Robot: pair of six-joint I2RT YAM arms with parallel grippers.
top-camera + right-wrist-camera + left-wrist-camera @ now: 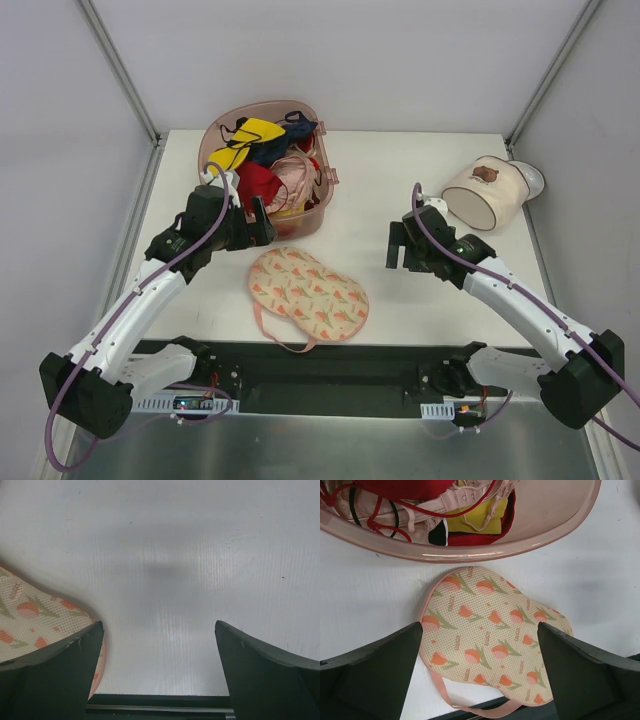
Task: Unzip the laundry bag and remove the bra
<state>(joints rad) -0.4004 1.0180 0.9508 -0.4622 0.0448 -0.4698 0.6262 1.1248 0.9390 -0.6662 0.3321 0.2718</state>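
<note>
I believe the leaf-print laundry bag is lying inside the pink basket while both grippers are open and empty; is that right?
Not quite. The laundry bag lies flat on the table, just in front of the pink basket rather than inside it, as the top external view shows. The left gripper and right gripper are indeed open and empty.

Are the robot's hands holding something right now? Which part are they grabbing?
Nothing is held. The left hand and the right hand are both open and empty. The laundry bag lies flat on the table, not gripped.
</note>
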